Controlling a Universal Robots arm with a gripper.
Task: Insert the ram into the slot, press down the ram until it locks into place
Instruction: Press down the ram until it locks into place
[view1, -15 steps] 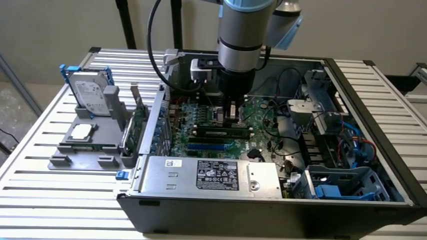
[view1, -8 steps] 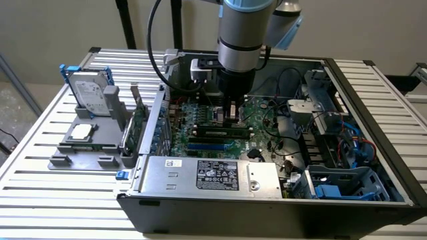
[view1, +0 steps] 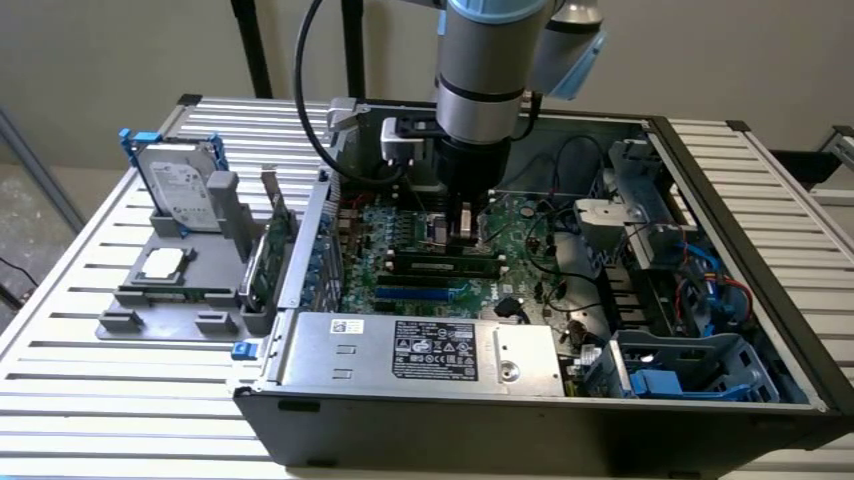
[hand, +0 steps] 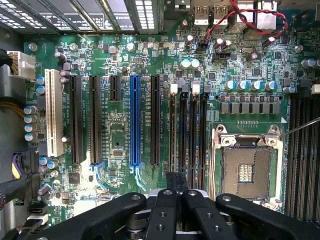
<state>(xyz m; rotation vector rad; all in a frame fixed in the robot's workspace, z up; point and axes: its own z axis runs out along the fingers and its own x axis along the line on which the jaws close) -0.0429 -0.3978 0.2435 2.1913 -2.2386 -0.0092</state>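
1 tool (hand: 175, 192) low over the slot (hand: 183, 130)

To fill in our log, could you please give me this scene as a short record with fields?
setting: open computer case on a slatted table
arm: the gripper is low over the motherboard, above the black memory slots
slots: four in parallel, between the blue socket and the CPU socket
stick: the ram appears to lie along the slots just below the gripper; whether it is locked is unclear
beside case: hard drive in a grey holder, at the exterior view's left
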